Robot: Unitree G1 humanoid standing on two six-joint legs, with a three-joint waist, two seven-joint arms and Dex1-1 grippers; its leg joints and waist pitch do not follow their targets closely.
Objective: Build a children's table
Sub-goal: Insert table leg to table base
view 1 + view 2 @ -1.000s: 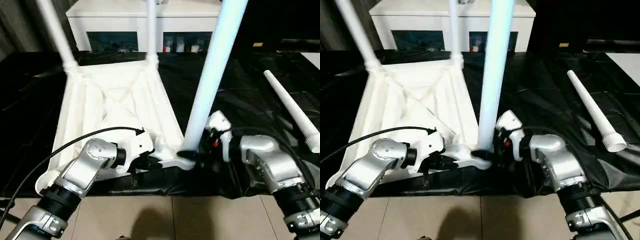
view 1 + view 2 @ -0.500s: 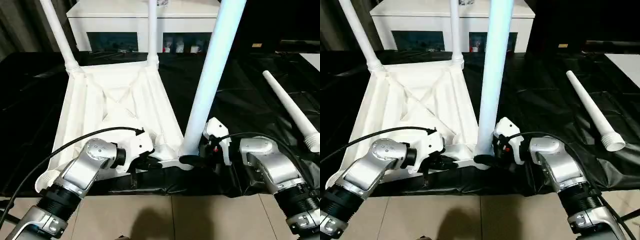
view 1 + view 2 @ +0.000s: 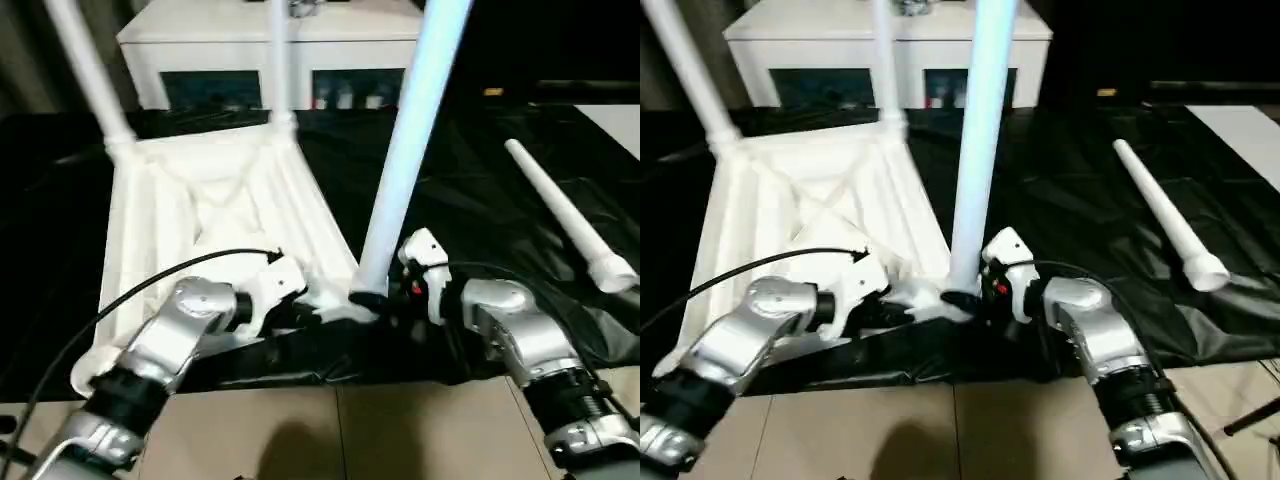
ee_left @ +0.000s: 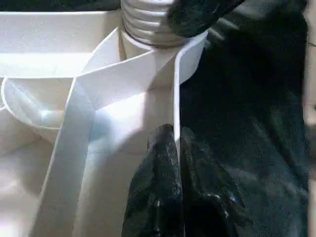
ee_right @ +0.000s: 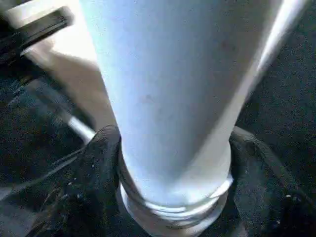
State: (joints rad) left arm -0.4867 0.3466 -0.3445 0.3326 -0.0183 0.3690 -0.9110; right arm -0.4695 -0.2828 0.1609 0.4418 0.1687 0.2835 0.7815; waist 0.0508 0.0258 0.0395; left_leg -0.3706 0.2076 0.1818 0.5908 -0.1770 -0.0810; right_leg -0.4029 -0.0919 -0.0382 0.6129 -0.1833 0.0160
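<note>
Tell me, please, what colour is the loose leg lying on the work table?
White; the loose leg shows best in the right eye view, against the black cover.

A black cover [image 3: 470, 210] spreads over the work table under and beyond both sets of jaws. Farther off stands a white cabinet [image 3: 250, 45] with glass doors. Tan floor [image 3: 330, 430] lies below the near edge.
</note>
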